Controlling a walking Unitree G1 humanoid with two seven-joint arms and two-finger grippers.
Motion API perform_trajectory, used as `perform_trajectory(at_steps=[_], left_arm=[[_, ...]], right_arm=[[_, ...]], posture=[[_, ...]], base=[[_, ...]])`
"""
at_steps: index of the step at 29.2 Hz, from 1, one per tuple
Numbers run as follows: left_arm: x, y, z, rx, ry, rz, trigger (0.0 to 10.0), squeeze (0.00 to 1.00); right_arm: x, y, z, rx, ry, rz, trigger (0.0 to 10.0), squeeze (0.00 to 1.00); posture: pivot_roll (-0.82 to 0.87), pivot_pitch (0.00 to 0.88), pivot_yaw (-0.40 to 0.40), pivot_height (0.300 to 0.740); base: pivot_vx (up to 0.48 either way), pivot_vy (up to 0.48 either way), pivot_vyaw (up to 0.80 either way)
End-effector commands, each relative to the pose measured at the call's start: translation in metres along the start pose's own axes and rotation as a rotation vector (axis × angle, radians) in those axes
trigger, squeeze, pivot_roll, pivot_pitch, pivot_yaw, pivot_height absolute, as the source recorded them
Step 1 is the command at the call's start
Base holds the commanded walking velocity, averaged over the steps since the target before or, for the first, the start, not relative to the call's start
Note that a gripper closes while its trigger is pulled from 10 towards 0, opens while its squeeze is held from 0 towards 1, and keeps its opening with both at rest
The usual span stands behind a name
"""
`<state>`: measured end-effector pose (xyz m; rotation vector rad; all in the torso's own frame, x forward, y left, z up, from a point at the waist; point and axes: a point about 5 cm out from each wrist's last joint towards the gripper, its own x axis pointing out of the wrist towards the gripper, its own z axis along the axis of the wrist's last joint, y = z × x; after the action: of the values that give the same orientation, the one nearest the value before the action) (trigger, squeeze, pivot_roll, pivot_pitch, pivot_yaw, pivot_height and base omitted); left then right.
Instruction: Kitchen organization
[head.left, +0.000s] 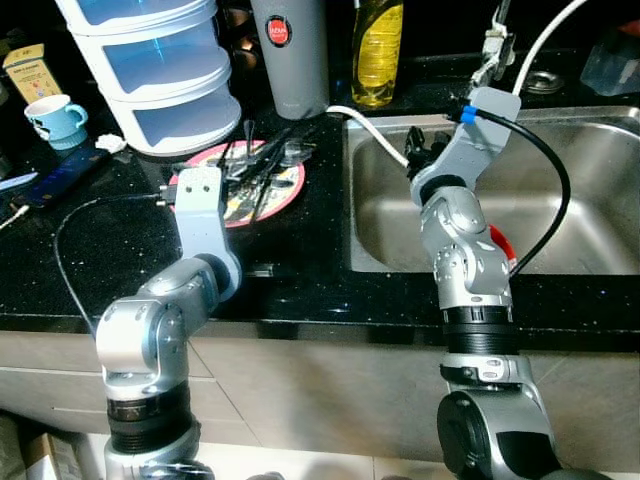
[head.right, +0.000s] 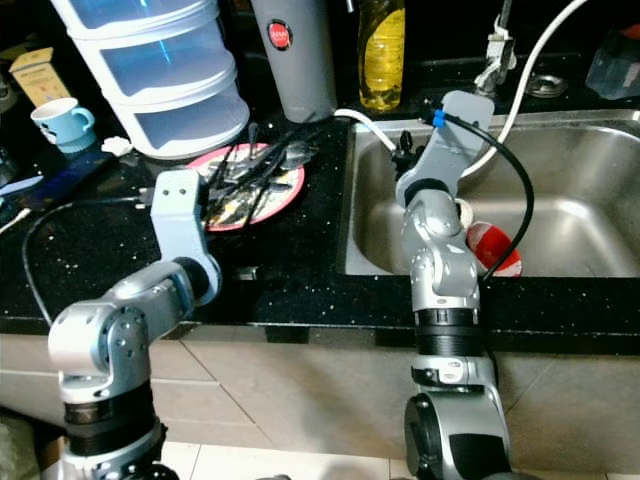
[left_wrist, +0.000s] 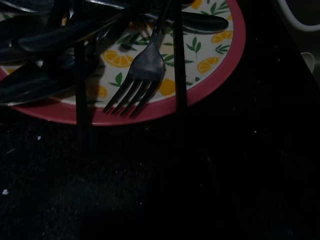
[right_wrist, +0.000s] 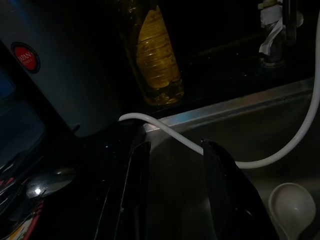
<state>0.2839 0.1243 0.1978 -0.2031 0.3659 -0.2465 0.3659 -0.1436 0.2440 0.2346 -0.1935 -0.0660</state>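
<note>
Little of the organizing looks done yet. Largest first: the black speckled stone countertop (head.left: 300, 270) carries nearly everything, and the stainless steel sink basin (head.left: 590, 190) set into it holds a red-and-white round object (head.right: 495, 250) and a white plastic ladle (right_wrist: 292, 207), with a white hose (head.left: 375, 130) trailing over its rim. Behind stand a stack of clear plastic drawers (head.left: 165, 70), a tall grey canister with a red badge (head.left: 290, 50) and a yellow bottle of oil or soap (head.left: 378, 45); a small blue mug (head.left: 55, 120) sits off to the left.

The work at hand, I judge, is the pink-rimmed round plate with a lemon print (head.left: 290, 195), heaped with dark cutlery that nobody has sorted. A steel fork (left_wrist: 137, 80) lies at its near edge, tines pointing off the rim.

The left gripper (left_wrist: 127, 107) hovers just in front of that plate edge, fingers short of the fork and holding nothing. The right gripper (right_wrist: 175, 195) hangs over the sink's left rim, jaws apart and also empty. Which piece the left is after is hard to tell in the dim wrist view, probably the fork.
</note>
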Motion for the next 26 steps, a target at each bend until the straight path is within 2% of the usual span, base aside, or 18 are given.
perform_trajectory(at_steps=[1,5,12,13,20,21,22,26], left_arm=[[0.000,0.005,0.005,0.041,-0.021,0.022,10.0,0.00],[0.000,-0.001,0.016,0.101,-0.089,-0.021,10.0,0.00],[0.002,-0.001,0.032,0.131,-0.124,-0.049,10.0,0.00],[0.003,-0.006,0.036,0.139,-0.136,-0.075,10.0,0.00],[0.007,-0.007,0.034,0.141,-0.140,-0.091,10.0,0.00],[0.015,-0.008,0.034,0.179,-0.132,-0.111,10.0,0.00],[0.015,-0.008,0.034,0.179,-0.132,-0.111,10.0,0.00],[0.036,-0.015,0.036,0.243,-0.125,-0.172,10.0,0.00]], right_arm=[[0.000,0.005,-0.005,0.007,0.022,0.009,10.0,0.00],[0.000,0.005,-0.006,0.009,0.023,0.007,10.0,0.00],[0.001,0.008,-0.001,0.027,0.000,0.001,10.0,0.00],[0.000,0.004,-0.002,0.028,0.006,-0.008,10.0,0.00],[-0.002,0.001,-0.009,0.004,0.028,0.002,10.0,0.00],[0.000,0.002,-0.007,0.016,0.020,-0.008,10.0,0.00],[0.000,0.002,-0.007,0.016,0.020,-0.008,10.0,0.00],[0.002,0.007,-0.006,0.031,0.015,-0.005,10.0,0.00]], posture=[[0.14,0.024,0.139,0.740],[0.14,0.012,0.141,0.740],[0.14,0.042,0.157,0.740],[0.14,0.030,0.142,0.740],[0.13,0.014,0.147,0.740],[0.13,0.006,0.150,0.740],[0.13,0.006,0.150,0.740],[0.13,0.005,0.153,0.740]], base=[[0.000,0.000,0.00],[0.000,0.000,0.00],[0.000,0.000,0.00],[0.000,0.000,0.00],[0.000,0.000,0.00],[0.000,0.000,0.00],[0.000,0.000,0.00],[0.000,0.000,0.00]])
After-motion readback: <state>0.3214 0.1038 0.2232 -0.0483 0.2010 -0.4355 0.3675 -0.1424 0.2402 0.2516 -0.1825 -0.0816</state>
